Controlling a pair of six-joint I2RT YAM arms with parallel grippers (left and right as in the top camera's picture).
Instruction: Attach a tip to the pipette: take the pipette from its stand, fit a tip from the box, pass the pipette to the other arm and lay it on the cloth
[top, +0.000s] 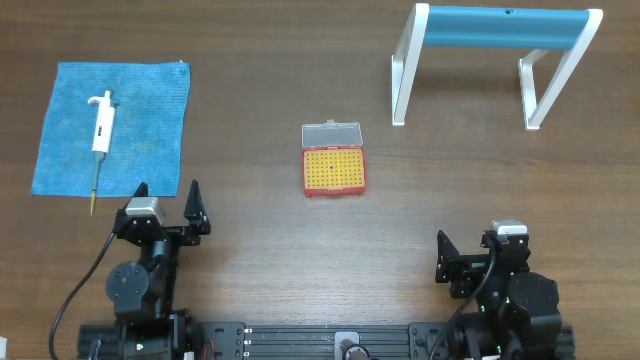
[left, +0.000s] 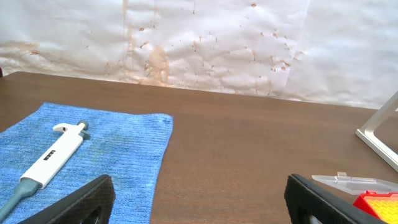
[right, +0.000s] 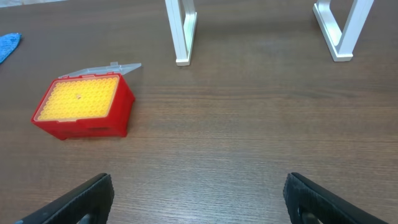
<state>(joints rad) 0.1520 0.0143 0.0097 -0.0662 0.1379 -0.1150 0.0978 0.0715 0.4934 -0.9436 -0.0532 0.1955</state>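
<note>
Because the tip (top: 92, 206) of the pipette (top: 101, 122) overhangs the cloth's (top: 150, 110) near edge, it can be knocked by the left gripper (top: 168, 190), held wide and empty like the right gripper (right: 196, 183).

In the left wrist view the pipette (left: 53, 160) loses its lower end at the picture's edge; the tip box (left: 376, 200) and the stand (left: 373, 140) are cut off too. In the right wrist view the stand's upper bar is cut away and the cloth (right: 7, 45) is cut to a corner.
</note>
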